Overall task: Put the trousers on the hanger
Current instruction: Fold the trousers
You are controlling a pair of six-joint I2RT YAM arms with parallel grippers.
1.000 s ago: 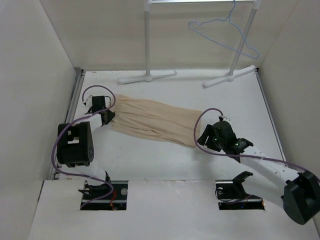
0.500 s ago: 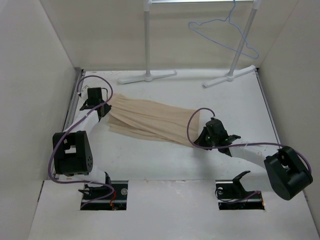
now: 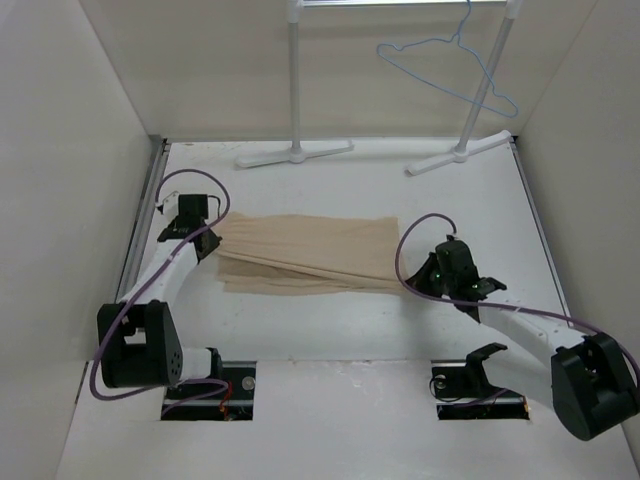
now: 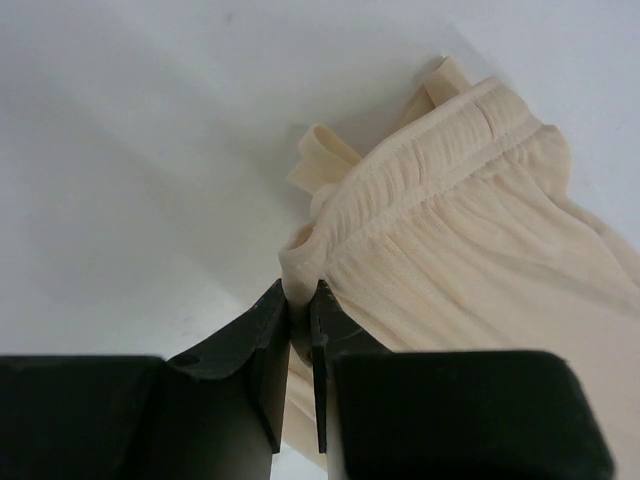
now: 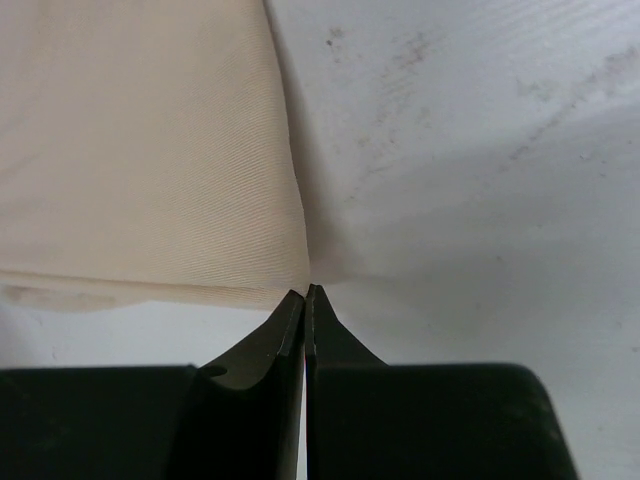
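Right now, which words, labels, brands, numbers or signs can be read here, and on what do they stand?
None: no text can be read in any view. The trousers, the hanger, the white garment rack and the table carry no visible label, number or sign.
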